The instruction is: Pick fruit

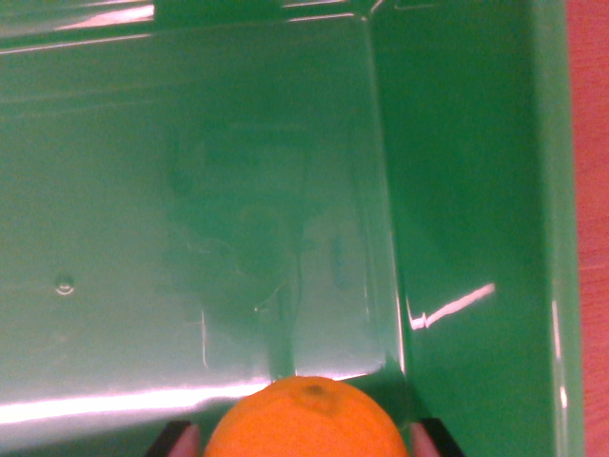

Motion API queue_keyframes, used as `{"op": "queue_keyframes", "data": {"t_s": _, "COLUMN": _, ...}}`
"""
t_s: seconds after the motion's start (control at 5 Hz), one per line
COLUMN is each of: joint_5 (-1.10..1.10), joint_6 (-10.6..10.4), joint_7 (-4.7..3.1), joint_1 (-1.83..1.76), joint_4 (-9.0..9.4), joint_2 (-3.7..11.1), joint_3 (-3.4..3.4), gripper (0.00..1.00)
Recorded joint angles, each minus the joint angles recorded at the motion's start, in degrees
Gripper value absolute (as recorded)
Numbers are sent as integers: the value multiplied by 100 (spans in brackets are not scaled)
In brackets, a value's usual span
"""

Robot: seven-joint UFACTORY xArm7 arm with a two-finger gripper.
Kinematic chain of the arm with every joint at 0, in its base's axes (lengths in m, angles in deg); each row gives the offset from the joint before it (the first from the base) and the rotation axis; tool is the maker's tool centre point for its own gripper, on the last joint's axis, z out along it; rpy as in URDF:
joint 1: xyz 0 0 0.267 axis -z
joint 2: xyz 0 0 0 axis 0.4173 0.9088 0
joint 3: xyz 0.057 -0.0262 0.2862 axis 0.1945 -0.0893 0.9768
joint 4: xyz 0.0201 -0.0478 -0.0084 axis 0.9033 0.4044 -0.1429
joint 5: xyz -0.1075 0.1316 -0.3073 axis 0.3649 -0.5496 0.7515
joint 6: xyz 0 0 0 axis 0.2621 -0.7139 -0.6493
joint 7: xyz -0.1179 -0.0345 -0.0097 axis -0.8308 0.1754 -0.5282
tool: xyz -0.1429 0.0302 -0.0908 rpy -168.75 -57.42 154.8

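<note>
Gripper (306, 440) closed on orange (306, 419); one pinkish finger pad (186, 443) pressed to each flank of the fruit, black finger bodies just outside. Fruit held at bottom centre of wrist view, directly between the pads. Beyond the fingers, glossy green bin (476, 190), floor and side wall visible, streaked with light reflections. Strip of reddish surface (590, 190) along the wrist view's right. Dark stem dimple toward camera; fruit near-round, long axis not discernible.
</note>
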Motion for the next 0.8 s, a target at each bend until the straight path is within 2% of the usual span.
{"op": "queue_keyframes", "data": {"t_s": 0.2, "joint_5": 0, "joint_6": 0, "joint_7": 0, "joint_1": 0, "joint_4": 0, "joint_2": 0, "joint_3": 0, "gripper": 100}}
{"op": "queue_keyframes", "data": {"t_s": 0.4, "joint_5": -11, "joint_6": 252, "joint_7": -27, "joint_1": -3, "joint_4": -136, "joint_2": -117, "joint_3": 4, "gripper": 100}}
{"op": "queue_keyframes", "data": {"t_s": 0.6, "joint_5": -11, "joint_6": 252, "joint_7": -27, "joint_1": -3, "joint_4": -136, "joint_2": -117, "joint_3": 4, "gripper": 100}}
{"op": "queue_keyframes", "data": {"t_s": 0.8, "joint_5": -22, "joint_6": 491, "joint_7": -52, "joint_1": -6, "joint_4": -266, "joint_2": -227, "joint_3": 9, "gripper": 100}}
